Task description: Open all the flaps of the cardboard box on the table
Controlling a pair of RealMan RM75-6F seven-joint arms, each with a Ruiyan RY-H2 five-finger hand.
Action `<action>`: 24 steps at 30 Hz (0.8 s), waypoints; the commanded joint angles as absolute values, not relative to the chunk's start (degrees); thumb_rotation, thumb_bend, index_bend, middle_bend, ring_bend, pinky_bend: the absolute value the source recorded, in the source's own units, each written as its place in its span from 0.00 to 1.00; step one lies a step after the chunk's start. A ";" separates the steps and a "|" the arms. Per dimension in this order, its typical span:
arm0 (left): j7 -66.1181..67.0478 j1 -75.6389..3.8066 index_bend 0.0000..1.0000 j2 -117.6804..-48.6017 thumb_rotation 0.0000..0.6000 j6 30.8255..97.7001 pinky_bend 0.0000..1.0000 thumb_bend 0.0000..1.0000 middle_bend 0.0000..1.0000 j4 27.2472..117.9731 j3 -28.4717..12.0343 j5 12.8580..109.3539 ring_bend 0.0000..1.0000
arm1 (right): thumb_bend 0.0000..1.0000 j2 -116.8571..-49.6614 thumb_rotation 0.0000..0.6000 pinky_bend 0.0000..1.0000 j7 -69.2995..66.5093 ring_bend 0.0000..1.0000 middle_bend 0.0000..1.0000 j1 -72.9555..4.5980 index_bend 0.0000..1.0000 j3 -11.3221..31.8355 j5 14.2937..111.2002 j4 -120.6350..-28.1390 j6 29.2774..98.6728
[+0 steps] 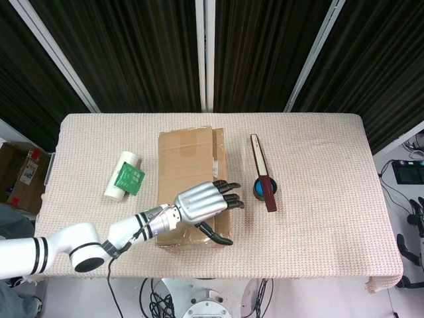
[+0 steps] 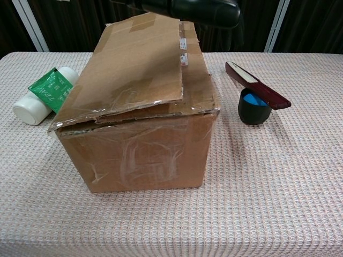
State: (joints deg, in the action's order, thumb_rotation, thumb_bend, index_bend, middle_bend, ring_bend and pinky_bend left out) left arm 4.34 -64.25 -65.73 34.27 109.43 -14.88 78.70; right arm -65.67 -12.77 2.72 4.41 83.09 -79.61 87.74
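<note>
From the head view we see the cardboard box point(image 1: 193, 187) standing near the middle of the cloth-covered surface point(image 1: 318, 225), its long side running away from the robot. Our left robot hand point(image 1: 202, 205) hovers over the near right part of the box top, fingers point(image 1: 229, 196) spread and reaching toward the right edge, thumb hanging by the near right corner; it holds nothing, and we cannot tell whether it touches the cardboard. At the far right edge of the frame, past the surface, a dark bit of the right robot hand point(image 1: 416, 218) shows, too little for us to judge how its fingers lie. Left of the box lies a white bottle with a green packet on it, apart from it. Right of the box a dark cup point(image 1: 263, 189) stands with a long red-brown case point(image 1: 262, 171) laid across it, a bare strip of cloth between them and the box. The near and right parts of the surface lie bare.

From the chest view we see what the head view hides: the top flap point(image 2: 128, 69) is tilted, its near edge lifted slightly above the front wall, with a thin gap under it. Only dark fingers point(image 2: 206, 10) of the left robot hand show, at the top edge above the box. The bottle point(image 2: 43, 95) lies on its side here, and the case point(image 2: 257, 85) slants over the cup point(image 2: 253, 108).
</note>
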 commanded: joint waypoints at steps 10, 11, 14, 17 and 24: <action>10.01 -64.74 0.21 -66.02 0.00 35.19 0.18 0.00 0.29 108.10 -11.76 78.62 0.04 | 0.34 -66.10 1.00 0.00 -12.37 0.00 0.00 2.56 0.00 4.32 82.95 -79.58 87.24; 10.23 -64.75 0.21 -66.00 0.00 35.21 0.18 0.00 0.29 108.03 -11.59 78.46 0.04 | 0.34 -66.14 1.00 0.00 -12.38 0.00 0.00 2.55 0.00 4.32 83.00 -79.51 87.29; 11.36 -64.69 0.21 -65.94 0.00 35.81 0.18 0.00 0.30 107.84 -11.18 78.36 0.04 | 0.34 -66.00 1.00 0.00 -12.31 0.00 0.00 2.44 0.00 4.23 83.29 -79.58 87.24; 12.36 -64.62 0.21 -65.63 0.00 36.48 0.18 0.00 0.35 107.84 -10.96 78.41 0.05 | 0.34 -65.89 1.00 0.00 -12.26 0.00 0.00 2.39 0.00 4.15 83.34 -79.76 87.09; 16.55 -64.81 0.21 -63.44 0.00 36.65 0.18 0.00 0.42 108.15 -9.99 77.90 0.05 | 0.34 -66.00 1.00 0.00 -12.48 0.00 0.00 2.43 0.00 4.15 83.31 -79.61 87.12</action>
